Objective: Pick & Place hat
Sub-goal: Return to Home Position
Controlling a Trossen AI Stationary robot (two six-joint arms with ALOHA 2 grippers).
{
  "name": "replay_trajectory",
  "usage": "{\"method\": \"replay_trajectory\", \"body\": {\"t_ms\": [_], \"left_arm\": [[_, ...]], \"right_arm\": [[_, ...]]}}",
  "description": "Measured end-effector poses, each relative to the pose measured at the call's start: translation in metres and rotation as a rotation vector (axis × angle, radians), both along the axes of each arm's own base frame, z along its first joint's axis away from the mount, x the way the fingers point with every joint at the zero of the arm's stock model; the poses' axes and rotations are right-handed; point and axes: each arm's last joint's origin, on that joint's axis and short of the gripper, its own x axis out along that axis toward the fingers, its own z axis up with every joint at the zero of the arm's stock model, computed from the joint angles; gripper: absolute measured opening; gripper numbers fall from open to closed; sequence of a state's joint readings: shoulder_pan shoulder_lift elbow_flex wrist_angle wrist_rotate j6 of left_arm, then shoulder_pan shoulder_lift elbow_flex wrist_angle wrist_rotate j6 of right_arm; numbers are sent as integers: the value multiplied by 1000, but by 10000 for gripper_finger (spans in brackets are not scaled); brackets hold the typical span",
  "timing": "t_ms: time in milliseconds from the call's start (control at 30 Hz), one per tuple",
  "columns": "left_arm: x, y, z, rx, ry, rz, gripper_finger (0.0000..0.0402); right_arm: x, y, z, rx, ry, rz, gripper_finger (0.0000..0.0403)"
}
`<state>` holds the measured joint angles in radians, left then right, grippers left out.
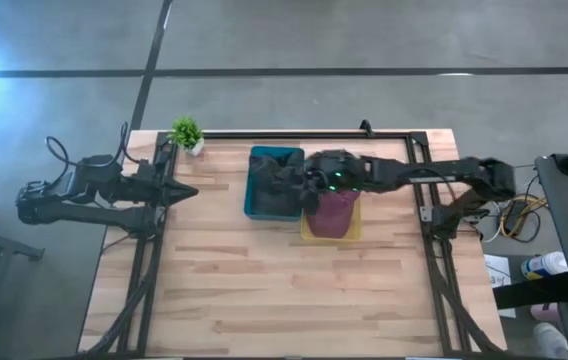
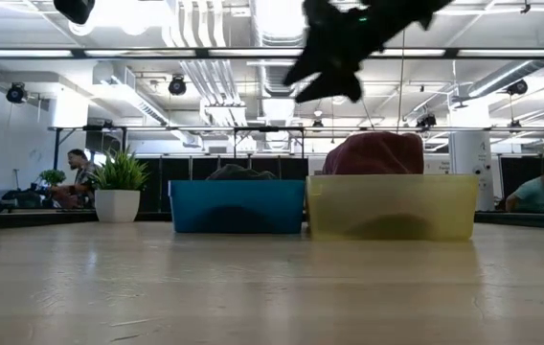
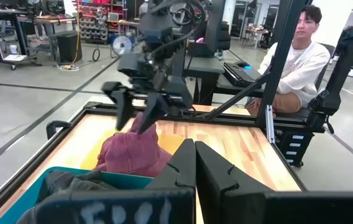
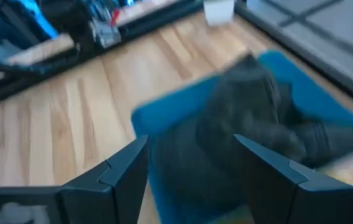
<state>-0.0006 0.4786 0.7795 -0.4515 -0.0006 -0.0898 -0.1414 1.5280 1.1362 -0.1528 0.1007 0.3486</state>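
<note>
Black fabric caps sit heaped in the blue plastic bin mid-frame and a maroon cap in the yellow bin beside it; my right gripper hangs spread and empty just above, so a low retreat could snag fabric, while the left gripper, pressed together, is parked frame-left.

The black fabric caps, crumpled together, lie heaped inside the blue rectangular plastic bin and rise slightly over its rim. Just beside it stands the yellow rectangular plastic bin. The dark red fabric cap sits in this one and bulges well above its wall.
</note>
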Motion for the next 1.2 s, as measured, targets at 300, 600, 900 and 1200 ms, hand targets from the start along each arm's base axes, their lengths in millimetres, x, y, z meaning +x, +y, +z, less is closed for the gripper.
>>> {"method": "replay_trajectory", "body": {"t_ms": [300, 600, 900, 1200], "left_arm": [[0, 0, 0, 0, 0, 0, 0], [0, 0, 0, 0, -1, 0, 0], [0, 0, 0, 0, -2, 0, 0], [0, 0, 0, 0, -2, 0, 0]], "right_arm": [[-83, 18, 8, 133, -116, -34, 219], [-148, 32, -14, 25, -595, 53, 219], [-186, 36, -65, 36, -822, 96, 219], [-205, 37, -92, 80, -791, 69, 219]]}}
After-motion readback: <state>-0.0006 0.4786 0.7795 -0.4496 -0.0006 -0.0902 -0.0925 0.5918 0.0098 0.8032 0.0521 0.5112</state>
